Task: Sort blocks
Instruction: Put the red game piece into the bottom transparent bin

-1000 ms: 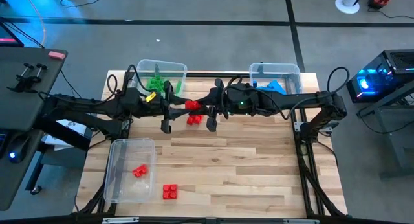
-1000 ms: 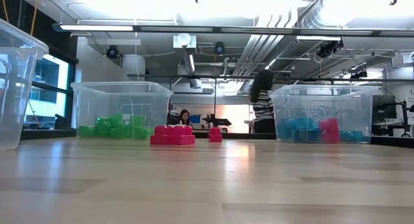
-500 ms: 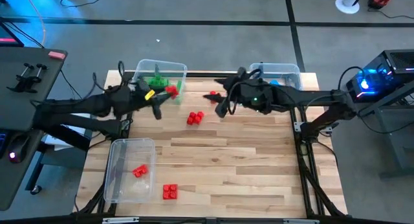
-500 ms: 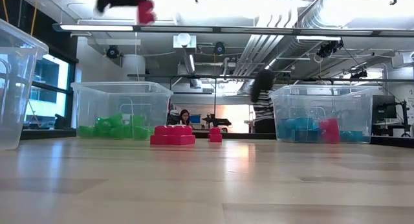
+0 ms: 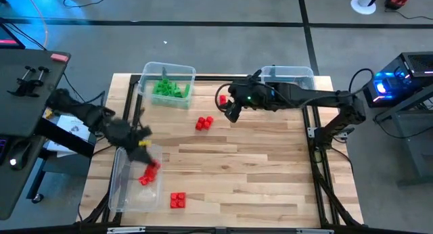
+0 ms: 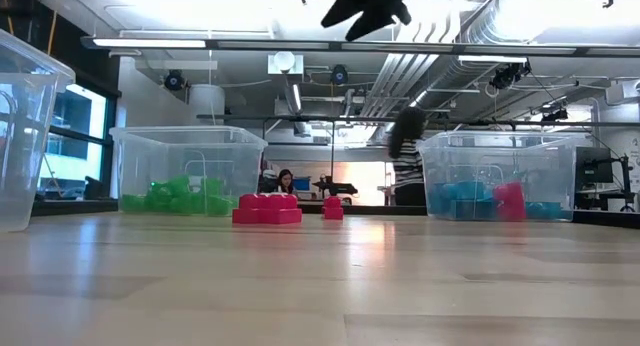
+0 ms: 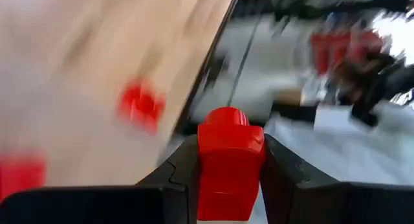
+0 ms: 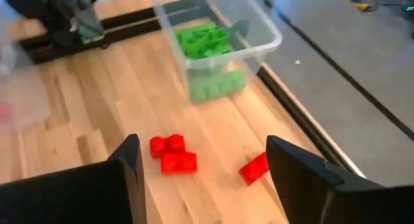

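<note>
My left gripper (image 5: 150,168) hangs over the clear bin (image 5: 125,193) at the table's near left, shut on a red block (image 7: 229,162). Another red block (image 5: 143,180) lies in that bin. A red cluster (image 5: 204,123) and a single red block (image 5: 221,99) rest on the table near the far middle, and a second red cluster (image 5: 178,200) lies near the front edge. My right gripper (image 5: 230,110) hovers open above the single block and the far cluster (image 8: 173,153), holding nothing. It shows high up in the low view (image 6: 365,6). My left gripper pinches the red block by two opposite side faces (image 7: 202,172) between its two fingers (image 7: 281,175). The block's studded end (image 7: 226,117) sticks out past the fingertips. The block is lifted clear, above the clear bin.
A bin of green blocks (image 5: 169,85) stands at the far left. A bin of blue blocks (image 5: 287,75) stands at the far right, with one red piece showing in it (image 6: 508,201). Bare wood lies in the table's middle and near right. People show in the room beyond (image 6: 405,156).
My right gripper has opened, let go of the red block that both grippers held, and drawn back a little toward the far right. My left gripper has kept the block, rolled about its wrist, and swung from the far middle to over the near-left clear bin.
</note>
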Controlling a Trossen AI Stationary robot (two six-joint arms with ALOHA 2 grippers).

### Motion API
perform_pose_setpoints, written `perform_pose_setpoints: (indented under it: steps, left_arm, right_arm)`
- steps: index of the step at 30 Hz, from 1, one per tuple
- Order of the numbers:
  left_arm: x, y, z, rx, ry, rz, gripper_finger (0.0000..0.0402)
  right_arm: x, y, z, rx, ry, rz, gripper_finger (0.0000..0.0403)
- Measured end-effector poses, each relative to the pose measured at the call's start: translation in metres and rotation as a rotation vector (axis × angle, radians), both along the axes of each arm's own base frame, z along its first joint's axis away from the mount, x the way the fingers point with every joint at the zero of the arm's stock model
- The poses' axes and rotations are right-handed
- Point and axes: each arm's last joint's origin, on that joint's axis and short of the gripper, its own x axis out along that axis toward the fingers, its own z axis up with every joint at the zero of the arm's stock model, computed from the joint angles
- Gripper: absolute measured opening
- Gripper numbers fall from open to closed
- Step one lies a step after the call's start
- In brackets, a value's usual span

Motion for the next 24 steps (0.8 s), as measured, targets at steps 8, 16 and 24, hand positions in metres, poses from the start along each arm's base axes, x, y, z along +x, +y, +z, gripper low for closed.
perform_pose_setpoints:
  steps: [8, 16, 24]
  left_arm:
    - [-0.039, -0.025, -0.028, 0.013, 0.565, -0.058, 0.0088]
    - [-0.034, -0.041, -0.038, 0.077, 0.623, -0.012, 0.0123]
    - [-0.025, -0.046, -0.028, -0.013, 0.476, -0.065, 0.03]
  right_arm:
    - [-0.002, -0.003, -0.001, 0.0, 0.033, 0.03, 0.0201]
    - [-0.004, -0.008, -0.003, -0.015, 0.064, 0.032, 0.0201]
    - [-0.005, -0.005, -0.002, 0.046, 0.059, 0.105, 0.0201]
